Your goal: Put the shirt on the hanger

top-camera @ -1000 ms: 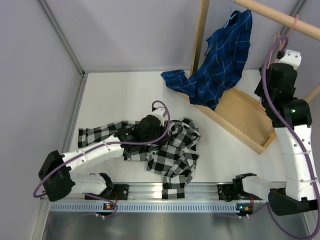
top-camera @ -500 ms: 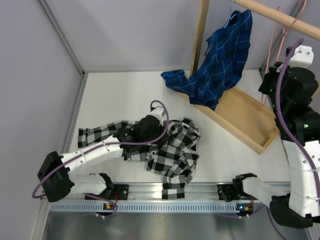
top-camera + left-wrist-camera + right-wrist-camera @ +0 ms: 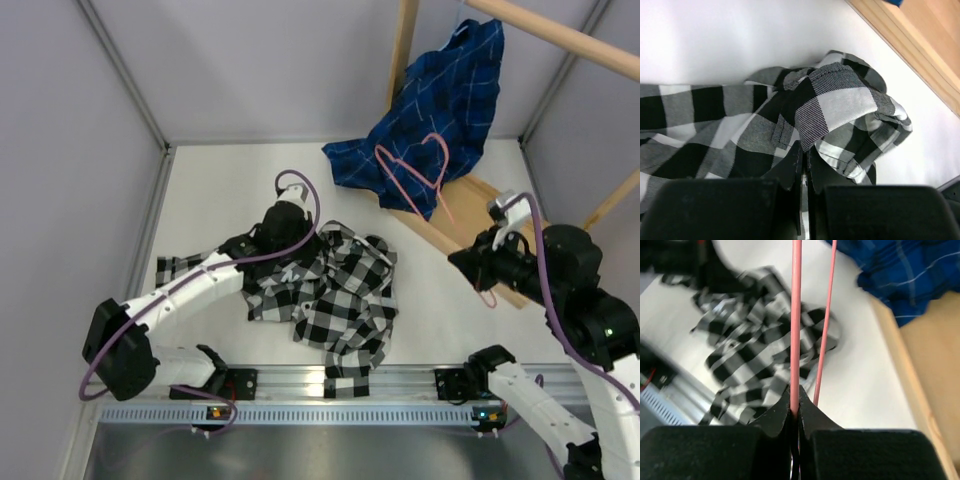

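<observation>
The black-and-white check shirt lies crumpled on the white table near the front rail. My left gripper is at the middle of its back edge, shut on a fold of the shirt, with the cloth pinched between the fingertips. My right gripper is shut on the thin pink wire hanger and holds it in the air in front of the blue shirt. In the right wrist view the hanger wire runs up from the shut jaws of that gripper, with the check shirt blurred below.
A blue plaid shirt hangs from a wooden rod at the back right. A wooden base board lies under it. A wooden post stands at the back. Grey walls close the left and back sides.
My right arm has swung down from the wooden rod and to the left, carrying the pink hanger out over the table. My left gripper has moved a little back with the shirt fold.
</observation>
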You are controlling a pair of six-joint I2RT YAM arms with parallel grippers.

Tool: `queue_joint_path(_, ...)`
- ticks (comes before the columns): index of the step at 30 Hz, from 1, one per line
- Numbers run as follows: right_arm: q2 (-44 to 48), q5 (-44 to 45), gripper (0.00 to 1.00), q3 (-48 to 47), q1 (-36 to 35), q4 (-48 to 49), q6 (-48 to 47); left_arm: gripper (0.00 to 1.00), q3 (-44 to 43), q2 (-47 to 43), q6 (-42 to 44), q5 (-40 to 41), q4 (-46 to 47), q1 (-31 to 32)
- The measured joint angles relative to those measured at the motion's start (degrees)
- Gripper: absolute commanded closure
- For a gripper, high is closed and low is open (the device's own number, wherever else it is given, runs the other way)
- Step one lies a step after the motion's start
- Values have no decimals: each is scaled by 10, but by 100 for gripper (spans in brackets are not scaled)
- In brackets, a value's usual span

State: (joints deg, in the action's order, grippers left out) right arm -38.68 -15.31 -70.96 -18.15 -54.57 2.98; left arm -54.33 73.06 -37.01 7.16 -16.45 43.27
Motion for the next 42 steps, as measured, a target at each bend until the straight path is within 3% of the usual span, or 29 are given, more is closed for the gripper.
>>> queue_joint_path(5, 69, -34, 100, 13, -82, -55, 0, 100, -21, 27, 22, -33, -10, -43)
queue_joint_path(10, 105, -68, 100, 24, -104, -84, 5, 100, -30, 40, 40, -63, -19, -61)
queue_joint_path(27, 37, -80, 100, 119, -127, -92, 34, 100, -56, 40, 55, -109, -42, -83)
queue_joint_path(32, 13, -92, 100, 157, -129, -43, 52, 100, -56, 39, 54, -175, -40, -83)
queue_joint_path(42, -90, -260, 100, 239, -144, 199, 64, 100, -57, -59, 78, -292, -74, -66)
